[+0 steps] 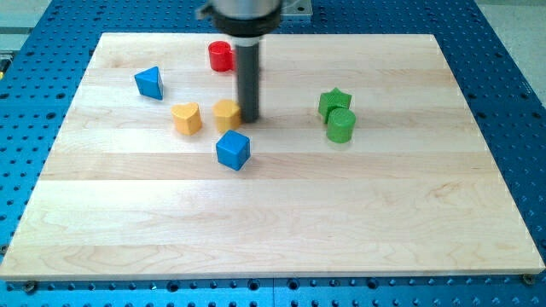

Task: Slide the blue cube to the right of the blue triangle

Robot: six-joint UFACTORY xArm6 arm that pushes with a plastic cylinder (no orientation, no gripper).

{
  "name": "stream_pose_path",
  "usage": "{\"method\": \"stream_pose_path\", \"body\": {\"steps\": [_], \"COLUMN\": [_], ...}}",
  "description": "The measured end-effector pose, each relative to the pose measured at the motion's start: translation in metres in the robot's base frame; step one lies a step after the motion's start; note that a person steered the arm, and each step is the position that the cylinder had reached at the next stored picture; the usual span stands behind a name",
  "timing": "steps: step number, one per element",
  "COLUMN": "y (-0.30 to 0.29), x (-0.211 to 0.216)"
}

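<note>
Wooden board (281, 230), my tip (249, 118) beside yellow block (226, 112), above blue cube (233, 150), no claw visible

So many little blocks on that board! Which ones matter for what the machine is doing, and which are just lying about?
In the job:
blue cube
blue triangle
my tip, above-right of the cube

Lying about:
red cylinder
yellow heart
yellow block, beside my tip
green star
green cylinder

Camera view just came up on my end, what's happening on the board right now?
My tip rests beside a yellow block, on its right, just above the blue cube and not touching it. The blue triangle sits far off toward the view's upper left, so the cube is not yet placed next to it. A yellow heart, a red cylinder and two green blocks lie around.
</note>
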State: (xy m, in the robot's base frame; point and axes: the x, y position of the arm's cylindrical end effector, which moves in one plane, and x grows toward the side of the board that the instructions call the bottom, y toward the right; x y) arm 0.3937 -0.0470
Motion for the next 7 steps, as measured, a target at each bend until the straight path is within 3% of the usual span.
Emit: {"method": "stream_pose_path", "body": {"steps": [1, 2, 4, 5, 6, 7], "y": [0.000, -0.041, 0.083, 0.006, 0.000, 0.002], "x": [0.016, 0.017, 0.037, 0.113, 0.109, 0.069]}}
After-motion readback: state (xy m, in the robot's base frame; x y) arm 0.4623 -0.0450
